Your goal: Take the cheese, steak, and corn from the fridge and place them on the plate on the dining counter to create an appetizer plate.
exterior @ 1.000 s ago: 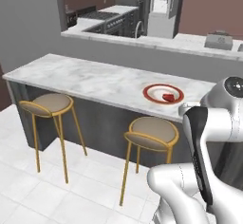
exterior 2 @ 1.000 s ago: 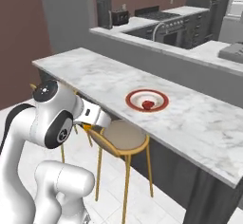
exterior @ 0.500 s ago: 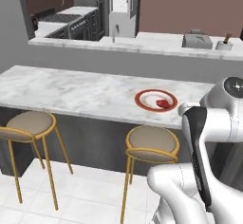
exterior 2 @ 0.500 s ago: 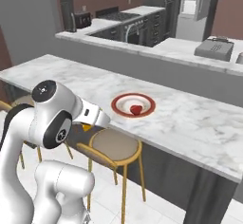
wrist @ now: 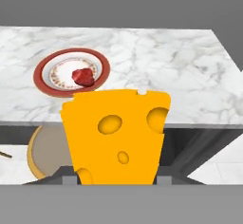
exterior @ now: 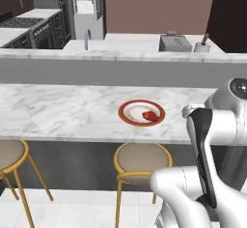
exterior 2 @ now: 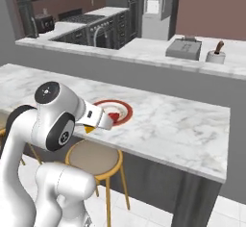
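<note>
You hold the orange-yellow wedge of cheese with holes [wrist: 116,135] in your fingers [wrist: 116,178], and they are closed tight on its bottom end. In the hand view the cheese stands big and upright in front, with the long white marble desk with grey veins [wrist: 156,71] behind it. On that desk sits the round flat plate with a red rim and a pale middle [wrist: 72,72]. The small dark-red piece of steak [wrist: 83,77] lies on the plate, a little to one side of the middle. In the left base view you see the plate [exterior: 142,112] near the front edge of the desk [exterior: 62,113], with the steak [exterior: 150,116] on it, and your white arm rises at the lower right. In the right base view a small bit of the cheese [exterior 2: 89,129] peeks out by your hand, just in front of the plate [exterior 2: 113,113] and higher than the desk top. A round stool with a tan seat and yellow metal legs [exterior 2: 94,157] stands under the desk edge below the plate. Far behind, the tall grey fridge [exterior 2: 158,7] has a white inside that shows.
</note>
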